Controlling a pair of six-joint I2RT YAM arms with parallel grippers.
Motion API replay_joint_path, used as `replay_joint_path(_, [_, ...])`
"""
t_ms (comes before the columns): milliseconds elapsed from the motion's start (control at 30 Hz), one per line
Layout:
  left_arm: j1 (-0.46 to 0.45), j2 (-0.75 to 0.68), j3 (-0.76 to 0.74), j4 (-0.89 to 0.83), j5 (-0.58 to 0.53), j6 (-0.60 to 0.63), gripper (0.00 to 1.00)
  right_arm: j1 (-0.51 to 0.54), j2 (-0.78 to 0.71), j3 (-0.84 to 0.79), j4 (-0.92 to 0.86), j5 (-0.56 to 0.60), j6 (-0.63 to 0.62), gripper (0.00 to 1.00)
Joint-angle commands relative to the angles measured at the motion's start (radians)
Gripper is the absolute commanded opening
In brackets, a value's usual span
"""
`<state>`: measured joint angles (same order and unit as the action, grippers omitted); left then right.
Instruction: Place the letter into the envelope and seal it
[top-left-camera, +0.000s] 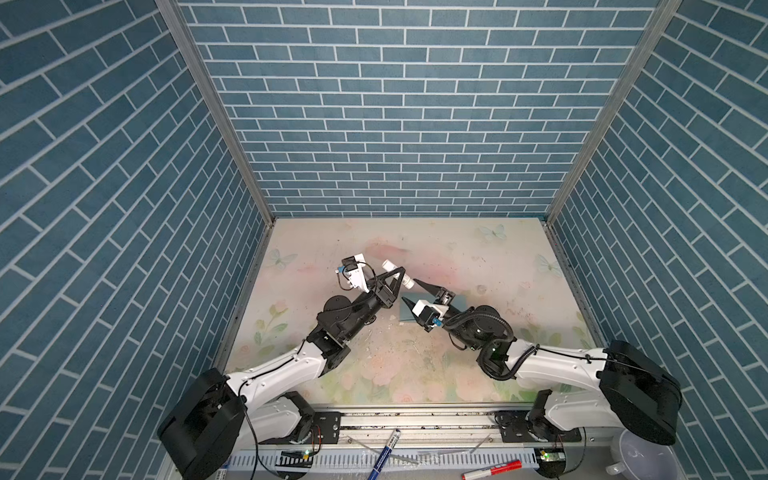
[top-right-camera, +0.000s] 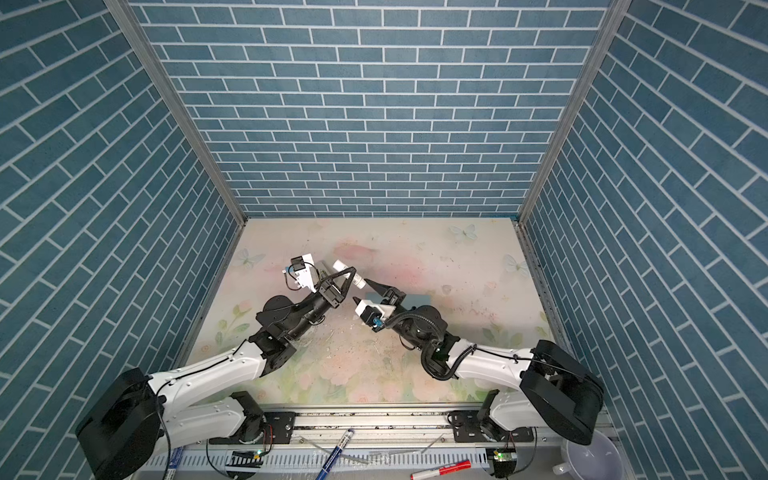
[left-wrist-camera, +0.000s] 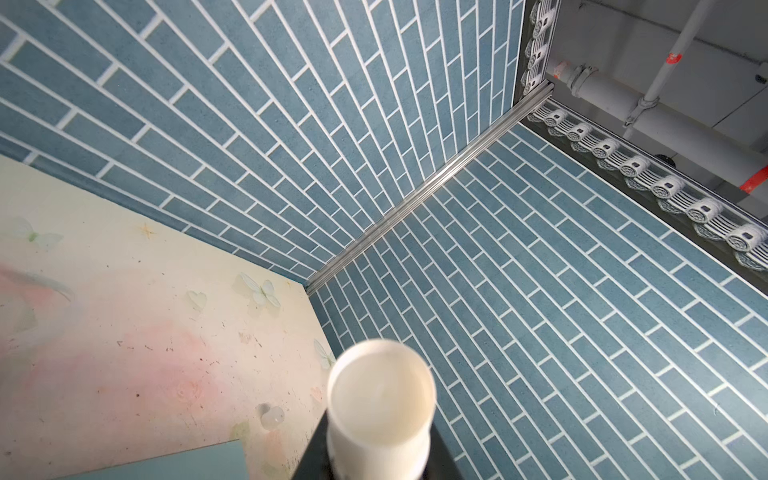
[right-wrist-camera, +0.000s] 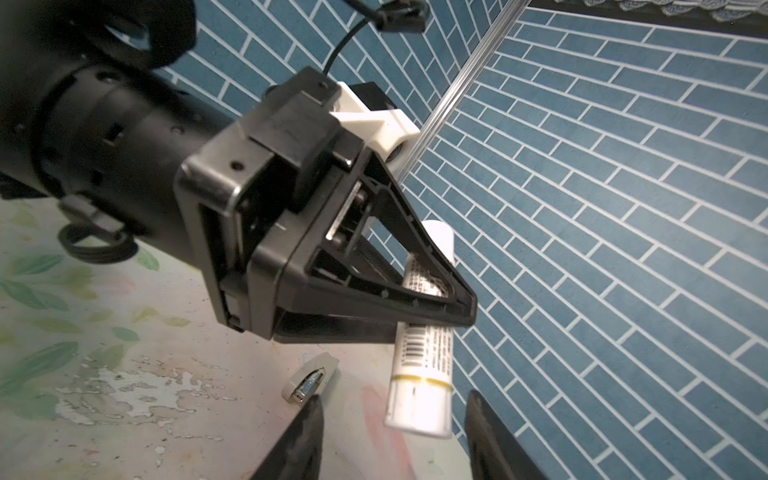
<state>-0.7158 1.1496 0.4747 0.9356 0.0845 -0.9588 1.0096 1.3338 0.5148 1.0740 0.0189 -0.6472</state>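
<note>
My left gripper (top-left-camera: 400, 275) is shut on a white glue stick (top-left-camera: 390, 266) and holds it above the middle of the table. It shows in both top views, gripper (top-right-camera: 351, 274) and stick (top-right-camera: 340, 264). In the left wrist view the glue stick's round end (left-wrist-camera: 380, 407) fills the space between the fingers (left-wrist-camera: 316, 453). My right gripper (right-wrist-camera: 395, 440) is open, its fingers (right-wrist-camera: 299, 440) either side of the capped end of the glue stick (right-wrist-camera: 419, 395) without touching it. The teal envelope (top-left-camera: 460, 300) (top-right-camera: 419, 298) (left-wrist-camera: 199, 461) lies flat under the right gripper (top-left-camera: 415, 292) (top-right-camera: 363, 290). The letter is hidden.
Blue brick-pattern walls close in the table on three sides. A small beige object (right-wrist-camera: 309, 380) lies on the floral tabletop (top-left-camera: 415, 365) near the grippers. A blue pen (top-left-camera: 384, 455), a red marker (top-left-camera: 492, 468) and a white bowl (top-left-camera: 642, 455) sit past the front rail.
</note>
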Motion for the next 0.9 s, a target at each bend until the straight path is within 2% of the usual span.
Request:
replay_joint_path(0, [-0.002,-0.014,0.029,0.003,-0.009,-0.020,0.00,0.010,0.025,0.006,0.110,0.071,-0.111,0.50])
replay_joint_path(267, [-0.002,-0.016,0.026,0.008,-0.009,-0.028,0.00,0.014,0.063,0.008,0.160,0.112,-0.117,0.35])
replay_joint_path(667, [-0.002,-0.013,0.024,0.013,-0.006,-0.036,0.00,0.014,0.091,0.024,0.190,0.087,-0.073,0.35])
replay_joint_path(867, [-0.002,-0.009,0.024,0.018,-0.003,-0.043,0.00,0.014,0.108,0.034,0.201,0.085,-0.056,0.25])
